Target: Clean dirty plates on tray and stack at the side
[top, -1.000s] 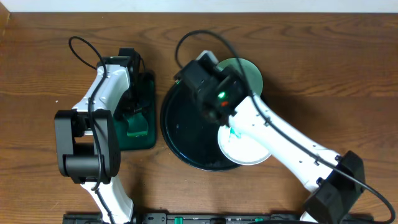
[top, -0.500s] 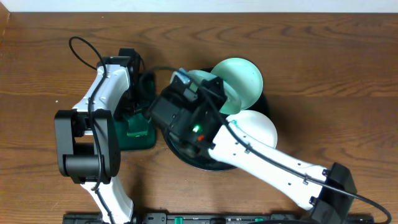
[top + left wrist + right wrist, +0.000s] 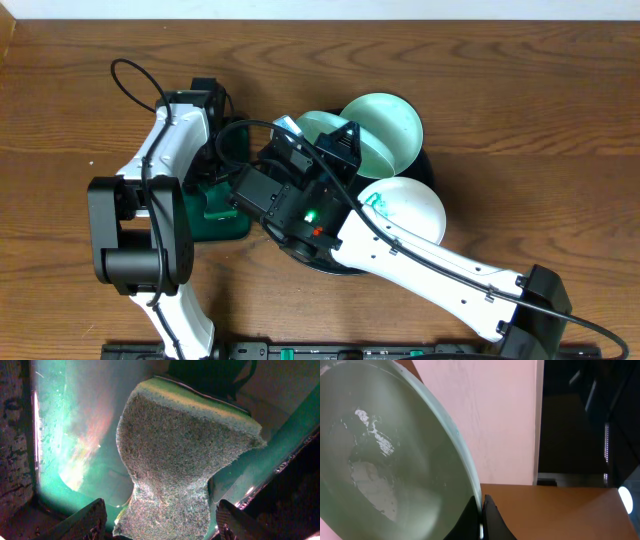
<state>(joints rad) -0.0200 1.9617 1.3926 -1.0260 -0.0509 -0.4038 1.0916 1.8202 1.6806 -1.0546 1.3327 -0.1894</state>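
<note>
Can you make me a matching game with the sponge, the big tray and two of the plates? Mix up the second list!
Things:
1 sponge
2 round tray
3 tilted plate
4 front white plate

Clues:
A has a teal smear
B pinched at its rim by the right tool
C glossy black
D squeezed in the left tool

Pairs: 1-D, 2-C, 3-B, 4-A

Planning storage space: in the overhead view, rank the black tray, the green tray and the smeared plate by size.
1. Black tray: largest, though mostly covered.
2. Green tray looks larger than the smeared plate. The left arm hides part of the green tray.
3. Smeared plate: smallest.
</note>
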